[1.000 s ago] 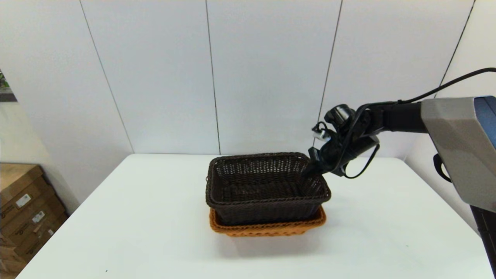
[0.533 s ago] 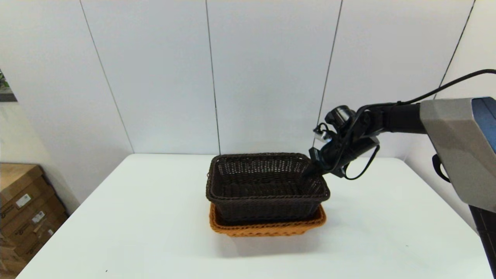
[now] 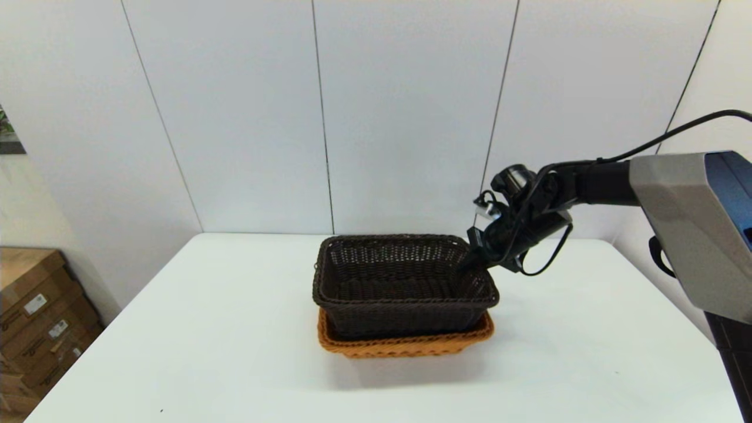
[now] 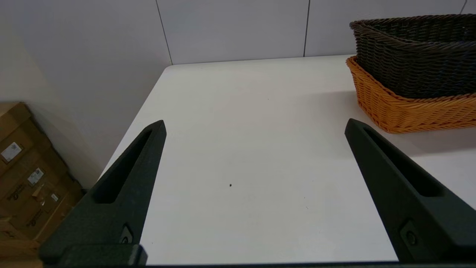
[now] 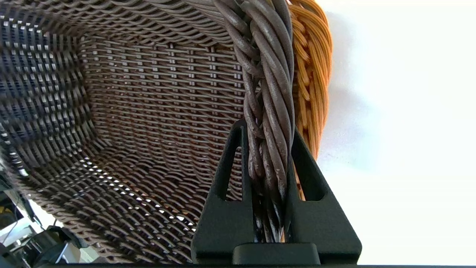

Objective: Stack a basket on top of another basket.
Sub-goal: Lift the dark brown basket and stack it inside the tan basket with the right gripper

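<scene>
The left gripper (image 4: 254, 128) is hovering over the white worktop (image 3: 205, 329), jaws wide. The dark brown open-weave rectangular wicker basket (image 3: 404, 283) is sitting nested in the orange-tan braided-rim wicker basket (image 3: 405, 345). The right gripper (image 3: 470, 262) is pinching its rim at 2 o'clock.

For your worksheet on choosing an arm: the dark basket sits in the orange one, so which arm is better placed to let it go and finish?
Right. The right gripper is shut on the dark basket rim, nested in the orange basket. The left gripper hangs open over bare table, apart from both.
</scene>
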You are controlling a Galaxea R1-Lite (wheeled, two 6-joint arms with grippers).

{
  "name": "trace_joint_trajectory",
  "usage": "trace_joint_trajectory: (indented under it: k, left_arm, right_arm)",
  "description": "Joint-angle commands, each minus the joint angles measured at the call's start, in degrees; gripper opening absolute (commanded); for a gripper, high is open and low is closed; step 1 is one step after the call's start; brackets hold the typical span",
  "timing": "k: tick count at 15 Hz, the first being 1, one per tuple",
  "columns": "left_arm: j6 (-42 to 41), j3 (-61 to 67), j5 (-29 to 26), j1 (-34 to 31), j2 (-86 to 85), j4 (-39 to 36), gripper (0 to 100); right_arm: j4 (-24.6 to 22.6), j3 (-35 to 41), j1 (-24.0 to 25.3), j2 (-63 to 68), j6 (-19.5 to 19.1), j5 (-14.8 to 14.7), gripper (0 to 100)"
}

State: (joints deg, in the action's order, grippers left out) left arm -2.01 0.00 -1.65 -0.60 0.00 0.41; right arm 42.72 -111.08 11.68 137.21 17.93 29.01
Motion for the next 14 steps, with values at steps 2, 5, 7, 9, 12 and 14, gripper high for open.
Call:
trace_joint_trajectory:
  k: [2, 5, 7, 9, 12, 14]
  left_arm:
    - [-0.01, 0.09, -0.02, -0.02, -0.09, -0.06, 100]
    - [-0.01, 0.09, -0.02, -0.02, -0.09, 0.02, 100]
    - [-0.01, 0.09, -0.02, -0.02, -0.09, 0.02, 100]
    - [-0.01, 0.09, -0.02, -0.02, -0.09, 0.02, 100]
    - [-0.01, 0.09, -0.02, -0.02, -0.09, 0.02, 100]
    - [-0.01, 0.09, -0.02, -0.02, -0.09, 0.02, 100]
  right_arm:
    - [-0.35, -0.01, -0.25, 0.96, -0.09, 0.17, 0]
    - [-0.88, -0.01, -0.78, 0.78, -0.27, 0.17, 0]
    - [-1.14, -0.01, -1.04, 0.78, -0.62, 0.08, 0]
    - [-1.23, -0.01, -1.04, 0.78, -0.62, 0.08, 0]
    - [-1.32, -0.01, -1.4, 0.7, -0.79, 0.08, 0]
    - [-1.23, -0.01, -1.4, 0.7, -1.32, 0.08, 100]
